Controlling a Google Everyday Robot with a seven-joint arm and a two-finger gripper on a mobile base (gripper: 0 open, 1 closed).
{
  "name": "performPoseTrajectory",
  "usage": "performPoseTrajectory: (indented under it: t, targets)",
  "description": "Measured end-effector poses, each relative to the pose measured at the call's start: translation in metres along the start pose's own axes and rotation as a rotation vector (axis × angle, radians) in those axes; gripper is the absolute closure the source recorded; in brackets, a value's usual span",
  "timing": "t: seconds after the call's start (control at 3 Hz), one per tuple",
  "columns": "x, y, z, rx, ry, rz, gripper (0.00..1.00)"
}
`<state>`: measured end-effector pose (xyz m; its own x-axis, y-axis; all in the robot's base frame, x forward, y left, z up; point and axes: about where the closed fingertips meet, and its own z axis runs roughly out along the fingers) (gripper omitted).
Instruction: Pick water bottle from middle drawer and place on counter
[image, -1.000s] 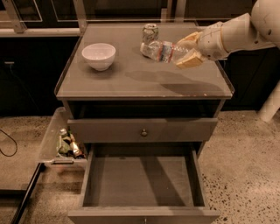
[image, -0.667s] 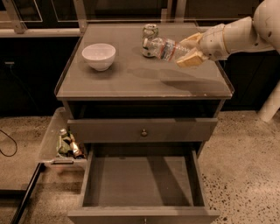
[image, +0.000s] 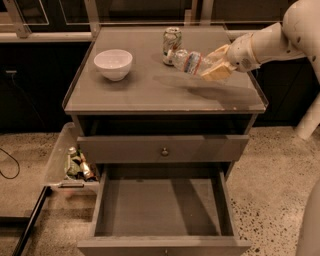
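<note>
The water bottle, clear with a white cap and a red-blue label band, lies tilted on its side in my gripper. The gripper is shut on the bottle's base end and holds it over the right side of the counter. The cap end points left, close beside the green-white soda can. I cannot tell whether the bottle touches the counter. The middle drawer is pulled open below, with a bare floor.
A white bowl stands on the counter's left side. A closed drawer with a round knob sits above the open one. A pale side tray at the left holds small dark bottles. A speckled floor surrounds the cabinet.
The gripper and the bottle have shifted only slightly, ending a little lower over the counter beside the can. Nothing else has moved.
</note>
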<state>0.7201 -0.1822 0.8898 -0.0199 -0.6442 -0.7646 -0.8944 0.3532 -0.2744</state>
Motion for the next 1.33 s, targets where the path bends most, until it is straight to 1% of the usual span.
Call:
performPoseTrajectory:
  t: [0.33,0.67,1.33]
  targets:
    - [0.0184,-0.0011,0.0095,-0.02,0.064,0.052,1.0]
    - [0.0217,-0.0012,0.0107,-0.023,0.075,0.062,0.84]
    - [0.0217,-0.0012,0.0108,-0.023,0.075,0.062,0.37]
